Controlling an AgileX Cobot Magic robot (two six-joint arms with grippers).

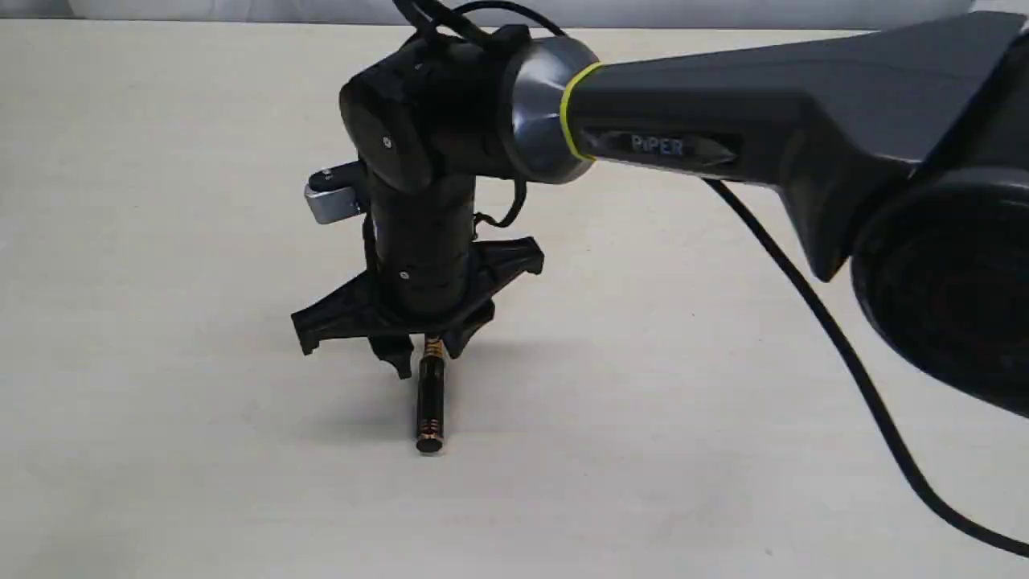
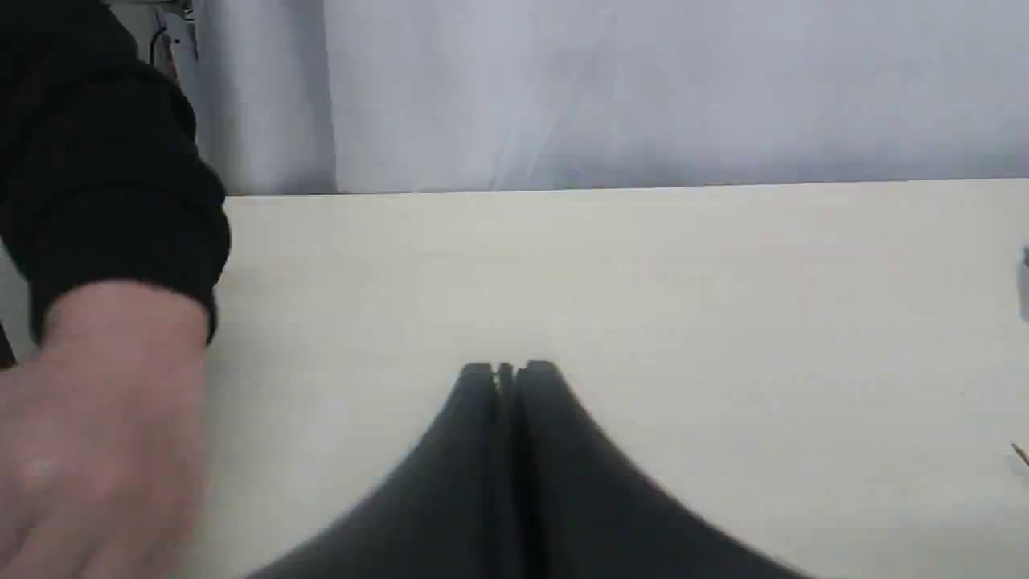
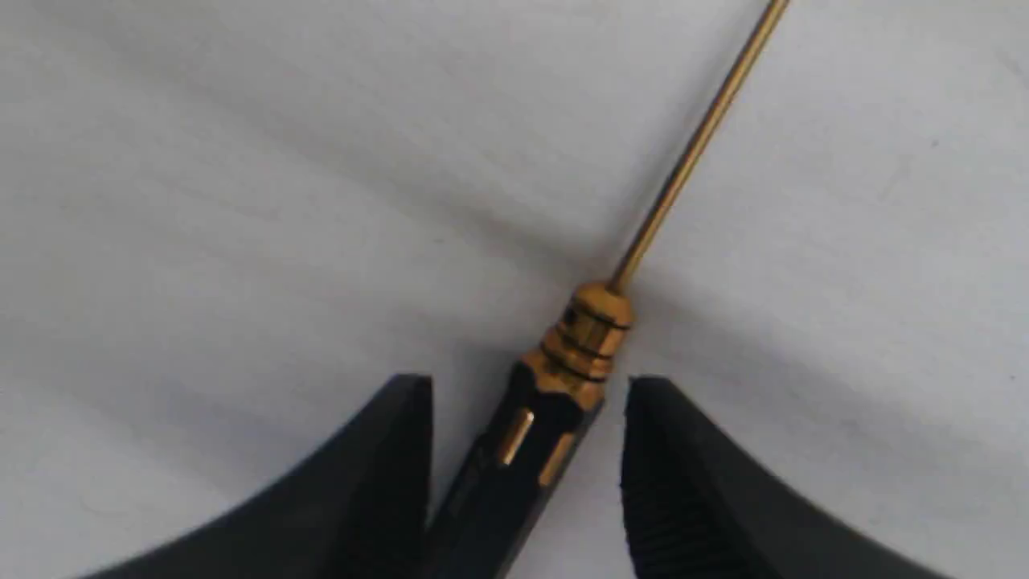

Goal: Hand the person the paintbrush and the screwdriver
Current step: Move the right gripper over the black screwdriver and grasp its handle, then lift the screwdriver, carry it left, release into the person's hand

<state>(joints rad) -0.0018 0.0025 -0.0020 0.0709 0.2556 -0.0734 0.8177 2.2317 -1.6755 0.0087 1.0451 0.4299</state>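
The screwdriver [image 1: 430, 402] lies flat on the table, its black handle end towards the exterior camera. My right gripper [image 1: 426, 354] points straight down over it. In the right wrist view that gripper [image 3: 528, 386] is open, one finger on each side of the screwdriver [image 3: 591, 330] near its gold collar, with a gap on at least one side. The thin gold shaft runs away from the fingers. My left gripper [image 2: 506, 370] is shut with nothing in it, well above the table. The person's bare hand [image 2: 96, 418] in a black sleeve [image 2: 104, 161] is close beside it. The paintbrush is out of view.
The pale wooden table [image 1: 723, 402] carries nothing else that I can see. The right arm's black link [image 1: 764, 104] spans the upper right of the exterior view, and its cable [image 1: 844, 354] trails down to the table. A light curtain [image 2: 643, 88] hangs behind the table's far edge.
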